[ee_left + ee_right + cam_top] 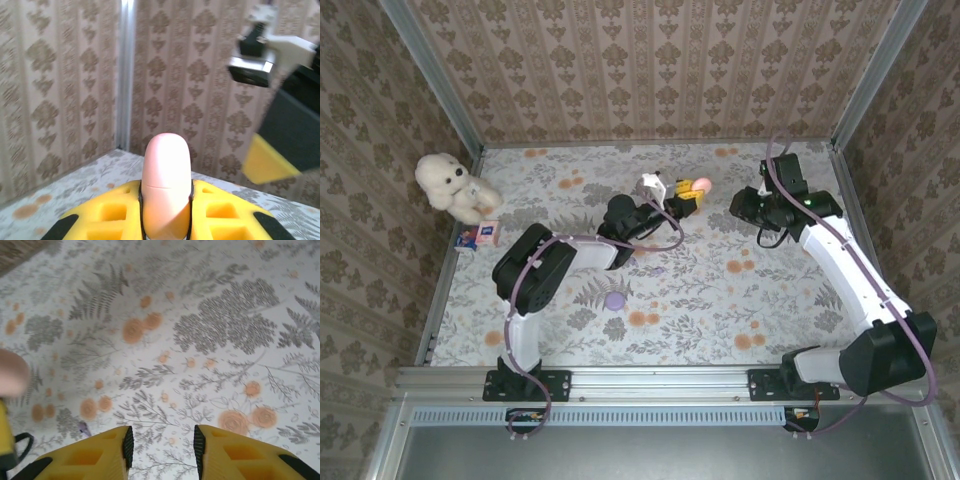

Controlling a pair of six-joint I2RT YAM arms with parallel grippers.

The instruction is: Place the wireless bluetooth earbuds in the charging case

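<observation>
**A:** Where is the lilac earbud (84, 428) lying?
**B:** It is lying loose on the floral cloth (200, 315) covering the tabletop. Nothing is touching it.
**A:** And the case?
**B:** The pink charging case (166, 165) is hanging above the far half of the tabletop, near its middle, and is standing on edge. The left gripper (166, 192) is clamping it between its yellow fingers (115, 215).
**A:** What is the right gripper (163, 440) doing?
**B:** It is hovering over the cloth near the pink case, on the side toward the right edge. Its jaws are standing narrowly apart with nothing between them.
**A:** Anything else?
**B:** A lilac round case (615, 299) is resting on the cloth closer to the near edge, left of centre and well apart from both grippers. A white plush bear (450, 185) is sitting in the far left corner. A small card box (478, 236) is lying just beside it along the left edge.
</observation>
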